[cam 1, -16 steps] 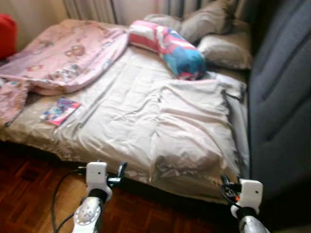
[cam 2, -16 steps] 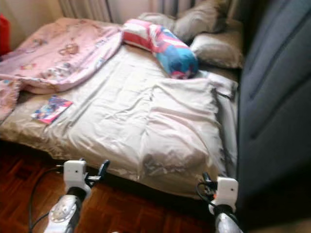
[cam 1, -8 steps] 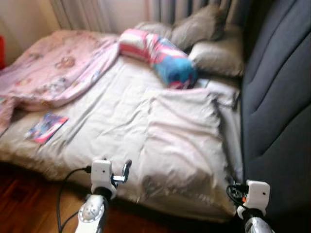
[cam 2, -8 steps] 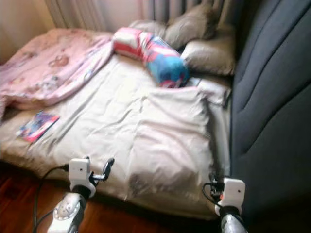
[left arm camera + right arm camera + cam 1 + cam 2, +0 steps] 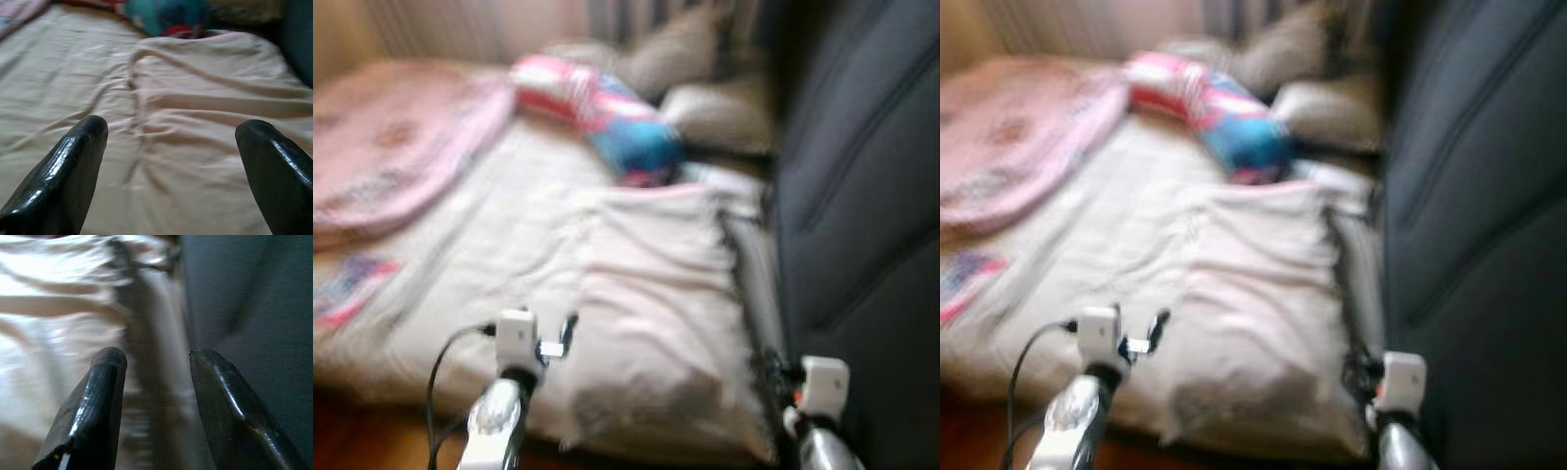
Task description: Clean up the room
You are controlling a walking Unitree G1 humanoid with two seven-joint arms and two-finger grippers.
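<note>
A low bed (image 5: 489, 245) with a rumpled beige sheet lies before me, blurred by motion. On it are a beige cloth spread at the near right, a pink, blue and red bolster (image 5: 607, 117), grey pillows (image 5: 705, 98) at the head, a pink blanket (image 5: 391, 147) on the left and a small colourful booklet (image 5: 342, 289). My left gripper (image 5: 171, 142) hovers over the sheet, open and empty. My right gripper (image 5: 156, 372) is open and empty at the bed's right edge, beside the dark panel.
A tall dark grey upholstered panel (image 5: 862, 196) stands along the bed's right side, close to my right arm (image 5: 818, 392). Curtains (image 5: 460, 24) hang behind the bed. A strip of wooden floor (image 5: 372, 441) runs in front of the bed.
The whole picture has shifted and blurred: the camera has moved closer to the bed and turned right. The bed's things lie as before. Both arms have moved along with the camera.
</note>
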